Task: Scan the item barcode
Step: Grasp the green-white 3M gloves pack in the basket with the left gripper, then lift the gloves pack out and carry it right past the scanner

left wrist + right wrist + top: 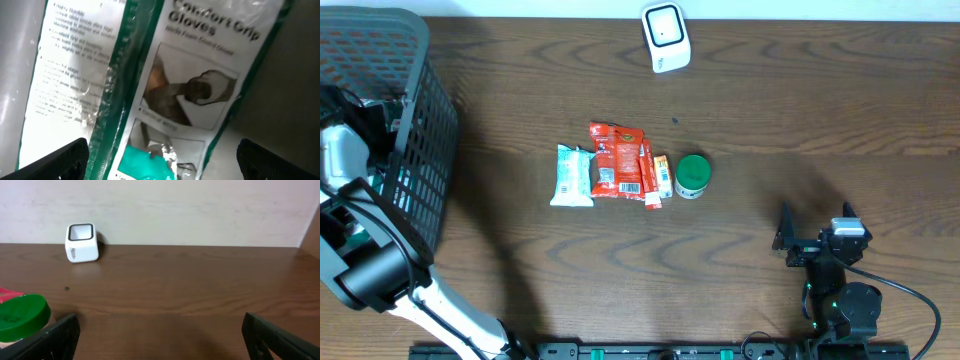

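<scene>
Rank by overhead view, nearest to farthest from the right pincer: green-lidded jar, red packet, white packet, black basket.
1. Green-lidded jar, row's right end.
2. Red packet, row's middle.
3. White packet, row's left end.
4. Black basket, far left.

From above, my table (770, 100) looks bright but unevenly lit. Soft dark shadows lie on the wood at the right and beside the basket (420, 120). The picture is sharp in the middle.

My left wrist view is very close to the packet of gloves (200, 90). Its words look fuzzy, and the shiny plastic has white glare. The right corner is dim.

My right wrist view is clear. The wall (200, 200) is pale and bright. The white box (81, 242) is sharp, with a small shadow beside it. The green lid (22, 317) up close looks a bit soft.
</scene>
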`<state>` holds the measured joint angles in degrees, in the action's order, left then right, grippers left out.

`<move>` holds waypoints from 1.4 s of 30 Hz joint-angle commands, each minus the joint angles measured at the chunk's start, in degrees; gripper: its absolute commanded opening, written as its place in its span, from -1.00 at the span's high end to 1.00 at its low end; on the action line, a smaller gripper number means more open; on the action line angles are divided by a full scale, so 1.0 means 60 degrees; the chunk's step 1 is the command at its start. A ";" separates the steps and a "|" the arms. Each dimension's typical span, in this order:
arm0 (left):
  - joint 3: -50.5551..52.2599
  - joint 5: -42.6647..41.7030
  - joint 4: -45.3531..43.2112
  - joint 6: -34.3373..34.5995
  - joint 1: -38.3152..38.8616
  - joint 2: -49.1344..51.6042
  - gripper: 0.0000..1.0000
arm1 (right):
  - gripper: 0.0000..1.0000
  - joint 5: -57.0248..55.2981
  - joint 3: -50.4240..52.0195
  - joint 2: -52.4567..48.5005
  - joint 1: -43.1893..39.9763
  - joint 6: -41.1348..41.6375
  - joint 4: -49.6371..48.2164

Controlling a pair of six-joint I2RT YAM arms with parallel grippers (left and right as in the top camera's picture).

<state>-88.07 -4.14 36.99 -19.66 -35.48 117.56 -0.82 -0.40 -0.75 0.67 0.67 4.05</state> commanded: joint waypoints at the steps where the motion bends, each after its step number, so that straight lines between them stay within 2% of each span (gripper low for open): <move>1: 0.0153 0.0131 -0.0004 0.0044 -0.0149 0.0386 -0.89 | -0.98 0.0047 0.0015 0.0000 0.0011 0.0095 0.0036; 8: 0.0215 0.0124 -0.0044 0.0047 -0.0189 0.0809 -0.86 | -0.99 0.0047 0.0015 0.0000 0.0011 0.0095 0.0036; 11: 0.0211 0.0127 -0.0080 0.0044 -0.0189 0.0801 -0.20 | -0.99 0.0047 0.0015 0.0000 0.0011 0.0095 0.0040; 14: 0.0208 0.0127 -0.0076 0.0047 -0.0189 0.0801 0.60 | -0.98 0.0047 0.0015 0.0000 0.0011 0.0095 0.0036; 15: 0.0178 0.0127 -0.0069 0.0066 -0.0189 0.0776 0.80 | -0.98 0.0047 0.0015 0.0000 0.0011 0.0095 0.0036; 16: 0.0153 0.0127 -0.0073 0.0091 -0.0189 0.0736 0.85 | -0.98 0.0047 0.0015 0.0000 0.0011 0.0095 0.0036; 22: -0.0426 0.0131 -0.0069 0.0481 -0.0189 -0.0244 0.86 | -0.98 0.0047 0.0015 0.0000 0.0011 0.0095 0.0036; 35: -0.0612 0.0135 -0.1730 0.0841 -0.0189 -0.4903 0.86 | -0.98 0.0047 0.0015 0.0000 0.0011 0.0095 0.0036; 42: -0.0616 0.0087 -0.2412 0.1676 -0.0025 -0.6929 0.86 | -0.98 0.0047 0.0015 0.0000 0.0011 0.0095 0.0036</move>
<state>-91.00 -3.05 23.33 -12.93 -36.36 79.59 -0.82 -0.40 -0.75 0.67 0.64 4.08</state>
